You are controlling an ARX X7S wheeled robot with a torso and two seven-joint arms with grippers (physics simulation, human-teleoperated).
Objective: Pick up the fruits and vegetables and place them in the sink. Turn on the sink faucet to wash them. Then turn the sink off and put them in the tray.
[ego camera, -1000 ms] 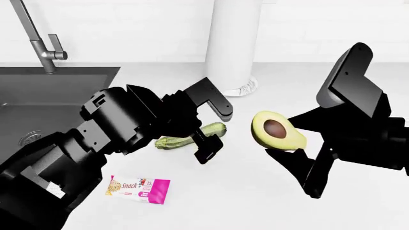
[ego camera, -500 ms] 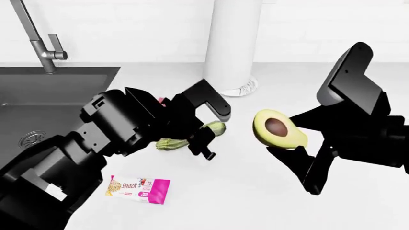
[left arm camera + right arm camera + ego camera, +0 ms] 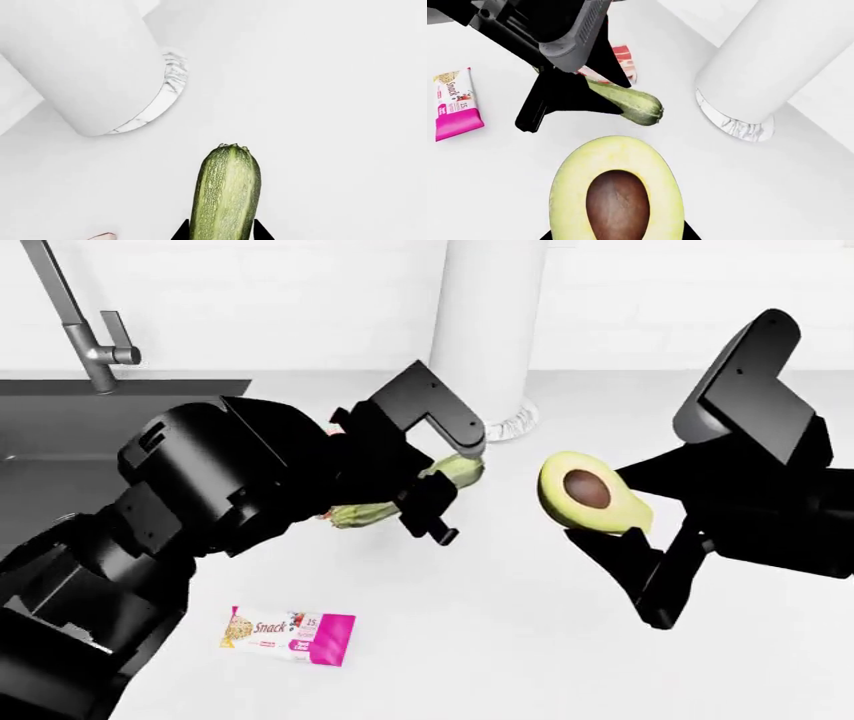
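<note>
Count: one zucchini (image 3: 400, 497), one avocado (image 3: 591, 494) half, one snack bar (image 3: 290, 633), one bacon piece (image 3: 620, 62), one faucet (image 3: 83, 320), one sink (image 3: 80, 435), one white cylinder (image 3: 487, 325).

Left gripper (image 3: 441, 475) is clamped on the zucchini — in the head view it sits at frame centre, the zucchini running between the fingers with one end poking out toward the upper right and the other sticking out lower left. In the left wrist view the zucchini (image 3: 225, 197) comes up from the bottom edge, flanked by two black fingertips (image 3: 261, 232); the cylinder base is at upper left of that frame.

Right gripper (image 3: 634, 560) grips the avocado at centre-right of the head view, cut face and brown pit facing the camera, the fruit at the finger ends. The right wrist view shows the avocado (image 3: 617, 192) filling the bottom centre, black finger edges just visible at its sides.

Both items look lifted off the counter (image 3: 534, 660), near each other but apart. The zucchini tip points toward the avocado.

Snack bar lies flat at lower left of the head view, below the left arm. Bacon shows best in the right wrist view, behind the left gripper. Sink and faucet sit at upper left, well apart from both grippers.
</note>
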